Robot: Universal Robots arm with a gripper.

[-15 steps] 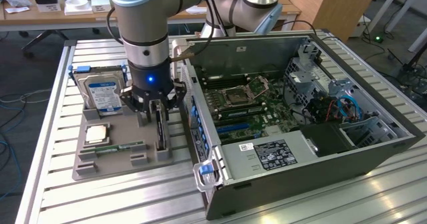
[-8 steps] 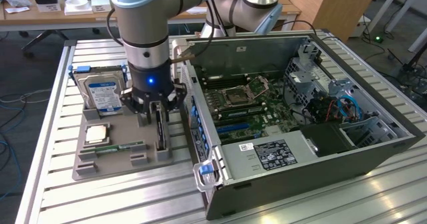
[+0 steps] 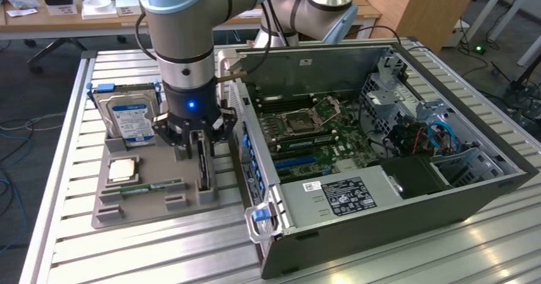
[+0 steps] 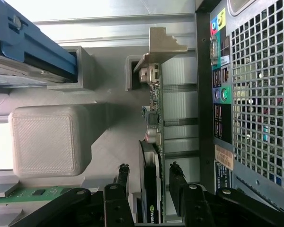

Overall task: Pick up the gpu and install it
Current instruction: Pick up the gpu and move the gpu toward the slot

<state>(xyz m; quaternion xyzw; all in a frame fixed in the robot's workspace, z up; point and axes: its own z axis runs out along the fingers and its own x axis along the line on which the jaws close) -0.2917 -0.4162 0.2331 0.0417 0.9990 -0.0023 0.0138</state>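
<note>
Hovering the claw (image 3: 196, 138) low over the gpu (image 3: 204, 170), with the arm reaching straight down onto it. Holding the claw spread open, straddling the card with one of the fingers (image 4: 122, 176) on each side. Leaving a slim gap to the cooler on one side and to the board on the other, going by the wrist view. Gripping nothing.

Seeing the gpu standing on its long edge in a slot of the grey tray (image 3: 148, 213), along the tray side nearest the computer case (image 3: 381, 236), not yet lifted. Noting its silver bracket (image 4: 163, 45) at the card end far from the claw, sitting by a notch in the tray wall, with connectors lining the card edge between bracket and claw.

Sharing the tray with a hard drive (image 3: 131, 116) carrying a blue-white label at the far end, a processor (image 3: 123, 168) lying flat near the middle and a green memory stick (image 3: 152, 186) lying just in front of that.

Resting the tray on the slatted metal worktop (image 3: 127, 252), just beside the case, on the exterior view's left.

Lying the case on its side with the panel off, exposing the motherboard (image 3: 321, 132), the processor socket (image 3: 305, 116), blue expansion slots (image 3: 292, 162) and a silver power supply (image 3: 338, 195) at the near end.

Catching the case's rear port panel (image 4: 217, 90) and vent grille (image 4: 260, 94) close beside the card in the wrist view.
</note>
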